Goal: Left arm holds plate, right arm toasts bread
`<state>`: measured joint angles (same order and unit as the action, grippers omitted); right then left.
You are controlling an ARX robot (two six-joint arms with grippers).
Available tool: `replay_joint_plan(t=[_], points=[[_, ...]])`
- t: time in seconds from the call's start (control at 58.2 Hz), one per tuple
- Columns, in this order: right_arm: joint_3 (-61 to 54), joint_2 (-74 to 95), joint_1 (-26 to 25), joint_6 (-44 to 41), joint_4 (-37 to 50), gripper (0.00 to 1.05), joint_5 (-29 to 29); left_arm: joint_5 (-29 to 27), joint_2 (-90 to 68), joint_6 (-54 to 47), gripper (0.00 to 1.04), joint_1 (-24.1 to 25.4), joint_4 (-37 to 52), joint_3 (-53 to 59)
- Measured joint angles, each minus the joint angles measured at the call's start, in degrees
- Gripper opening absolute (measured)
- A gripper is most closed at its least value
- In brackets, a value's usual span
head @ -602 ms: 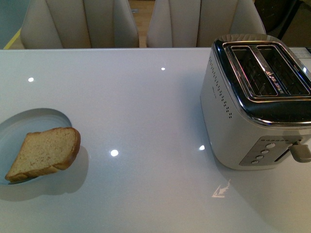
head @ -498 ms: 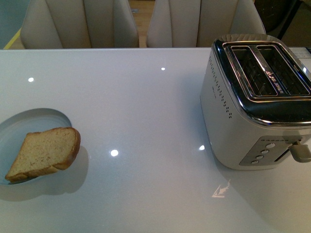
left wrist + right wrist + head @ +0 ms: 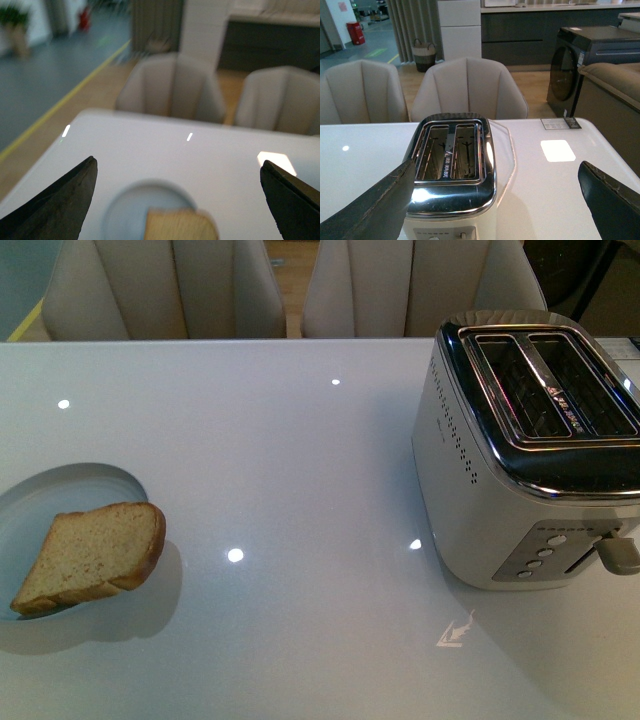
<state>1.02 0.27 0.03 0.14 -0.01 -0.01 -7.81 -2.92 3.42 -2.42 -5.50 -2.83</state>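
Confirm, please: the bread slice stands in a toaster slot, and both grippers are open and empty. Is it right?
Not quite. The bread lies on the plate, not in the toaster; the front view shows it. The left gripper and the right gripper are indeed open and empty.

A shiny white table [image 3: 320, 460] shows small bright spots of light [image 3: 235, 555]. Two pale chairs [image 3: 165, 290] stand behind it. The floor [image 3: 540, 85] is wood. A dark cabinet [image 3: 520, 35], a basket [image 3: 423, 55] and a brown sofa [image 3: 615, 92] stand further back.
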Motion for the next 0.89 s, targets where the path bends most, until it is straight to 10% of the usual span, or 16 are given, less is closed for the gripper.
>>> replay_joint_plan(t=[0.103,0.189,0.516,0.894], points=[[0.0,0.0,0.0,0.0,0.0,0.96,0.0,-23.3,-16.6,15.5,0.97,-9.2,-18.5,-9.5],[0.0,0.0,0.0,0.0,0.0,0.96,0.0,-26.9,-23.0,21.6,0.97,-8.9,-18.6,-12.4],[0.0,0.0,0.0,0.0,0.0,0.96,0.0,1.1,-57.6,18.2,0.97,18.7,13.3,-20.0],[0.0,0.0,0.0,0.0,0.0,0.96,0.0,13.2,-95.3,14.1,0.97,27.1,30.3,-26.8]])
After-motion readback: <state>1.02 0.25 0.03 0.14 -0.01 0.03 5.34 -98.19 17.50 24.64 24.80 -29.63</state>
